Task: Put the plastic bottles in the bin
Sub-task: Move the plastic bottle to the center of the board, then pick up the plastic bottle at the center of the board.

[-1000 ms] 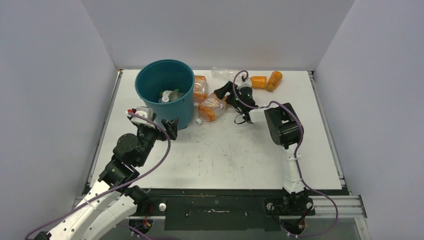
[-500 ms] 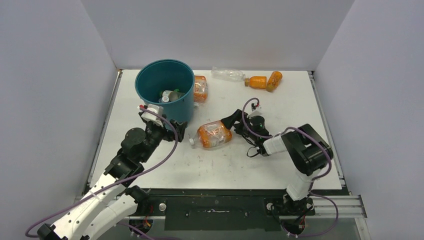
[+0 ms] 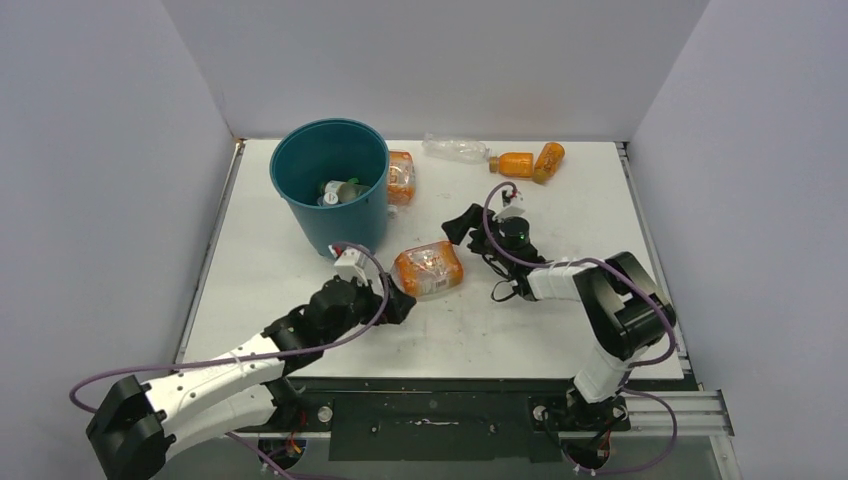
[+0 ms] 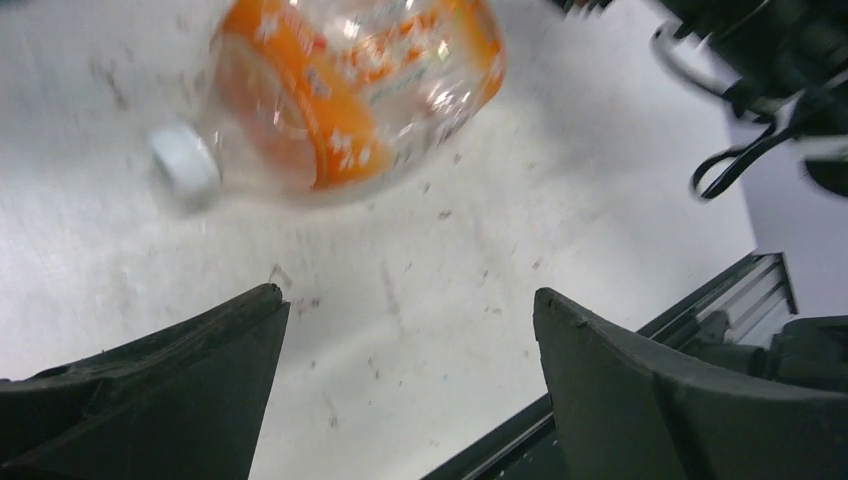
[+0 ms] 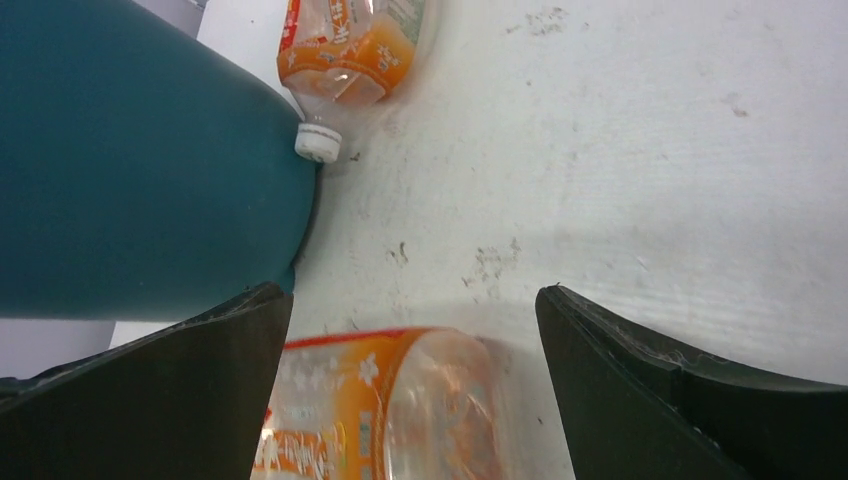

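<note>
A clear bottle with an orange label [image 3: 428, 268] lies on its side mid-table. In the left wrist view this bottle [image 4: 350, 90] is blurred, its white cap [image 4: 185, 165] pointing toward my left gripper [image 4: 410, 300]. That left gripper [image 3: 395, 293] is open just short of the cap end, with only bare table between its fingers. My right gripper [image 3: 468, 234] is open at the bottle's other end. The bottle's base [image 5: 400, 410] shows between its wide fingers, unpinched. The teal bin [image 3: 330, 185] stands at the back left with several bottles [image 3: 340, 190] inside.
Another orange-label bottle [image 3: 400, 178] lies against the bin's right side, its cap [image 5: 318, 143] touching the bin wall [image 5: 130, 180]. A clear bottle [image 3: 455, 148] and two orange bottles [image 3: 515, 162] [image 3: 549, 160] lie along the back edge. White walls close three sides.
The right gripper dragged the orange-label bottle from beside the bin to mid-table, then drew back a little. The left arm swung from the bin's front down to the bottle's cap end.
</note>
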Action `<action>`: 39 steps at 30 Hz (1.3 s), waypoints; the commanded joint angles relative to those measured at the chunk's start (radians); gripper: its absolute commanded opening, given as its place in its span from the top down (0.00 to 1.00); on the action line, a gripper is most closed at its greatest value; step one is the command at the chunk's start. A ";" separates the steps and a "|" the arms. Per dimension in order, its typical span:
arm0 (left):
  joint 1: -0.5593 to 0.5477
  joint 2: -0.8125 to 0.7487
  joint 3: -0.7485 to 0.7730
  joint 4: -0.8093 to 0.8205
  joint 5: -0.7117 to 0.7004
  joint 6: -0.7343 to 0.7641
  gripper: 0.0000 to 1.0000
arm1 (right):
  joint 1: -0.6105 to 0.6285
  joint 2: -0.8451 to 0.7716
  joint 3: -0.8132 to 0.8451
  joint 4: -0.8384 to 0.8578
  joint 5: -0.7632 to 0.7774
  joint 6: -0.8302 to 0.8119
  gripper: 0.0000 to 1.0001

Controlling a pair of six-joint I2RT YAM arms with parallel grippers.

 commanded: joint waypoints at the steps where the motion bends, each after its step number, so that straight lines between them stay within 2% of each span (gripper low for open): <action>1: -0.084 0.082 -0.064 0.215 -0.149 -0.211 0.08 | 0.019 0.110 0.134 0.005 -0.003 -0.014 0.04; 5: -0.111 0.199 -0.055 0.292 -0.208 -0.215 0.09 | 0.040 0.197 0.195 -0.019 -0.017 -0.020 0.07; 8: -0.114 0.264 -0.039 0.311 -0.232 -0.212 0.10 | 0.052 0.212 0.180 -0.002 -0.015 -0.014 0.12; 13: -0.115 0.328 -0.070 0.423 -0.263 -0.222 0.12 | 0.078 0.141 0.076 0.015 0.038 -0.030 0.22; 17: -0.115 0.376 -0.069 0.454 -0.270 -0.214 0.13 | 0.091 0.065 -0.055 0.054 0.060 0.026 0.25; 21: -0.114 0.433 -0.077 0.546 -0.268 -0.211 0.13 | 0.146 -0.039 -0.134 -0.018 0.124 0.037 0.17; 24: -0.114 0.460 -0.058 0.534 -0.252 -0.172 0.13 | 0.205 -0.134 -0.179 -0.100 0.190 -0.002 0.07; 28: -0.112 0.437 -0.077 0.527 -0.278 -0.152 0.13 | 0.214 -0.231 -0.198 -0.178 0.249 -0.035 0.00; 31: -0.114 0.436 -0.090 0.533 -0.279 -0.168 0.13 | 0.197 -0.231 -0.180 -0.177 0.208 -0.071 0.00; 32: -0.112 0.443 -0.093 0.541 -0.258 -0.173 0.13 | 0.194 -0.222 -0.162 -0.193 0.200 -0.077 0.04; 35: -0.100 0.433 -0.077 0.471 -0.203 -0.148 0.12 | 0.150 -0.174 -0.100 -0.232 0.061 -0.119 0.05; 39: -0.088 0.434 -0.139 0.529 -0.173 -0.194 0.12 | 0.100 -0.138 -0.171 -0.064 -0.152 -0.070 0.05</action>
